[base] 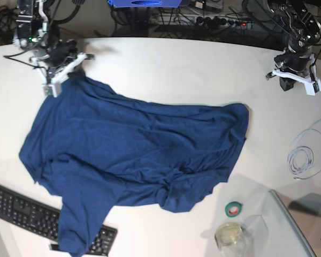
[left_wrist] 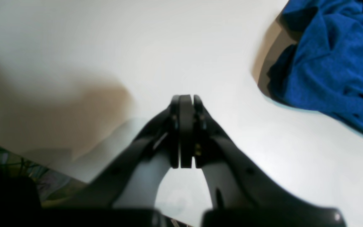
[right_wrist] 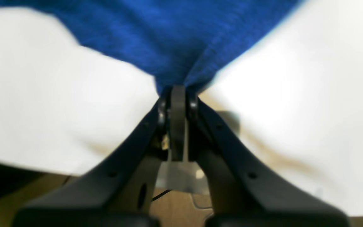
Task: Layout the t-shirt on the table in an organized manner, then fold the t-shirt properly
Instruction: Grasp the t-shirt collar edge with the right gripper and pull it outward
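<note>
1. The table: white top, the widest item. Bare room runs along the far edge between my two arms, and again at the near edge beside the shirt's hem.

2. The t-shirt: dark blue, spread across the table's middle and left half in the base view, rumpled, with creases bunched towards its near edge. One corner is drawn up to a point at the far left; a lower part drapes over the keyboard.

3. My right gripper: reached out over the far left corner in the base view, fingers pinched together on that drawn-up corner of cloth, which fans away from the tips.

4. My left gripper: poised over bare table at the far right of the base view, fingers pressed together with nothing between them, well apart from the shirt's edge.

5. Small items near the right edge: coiled white cable, green tape roll, clear cup.
</note>
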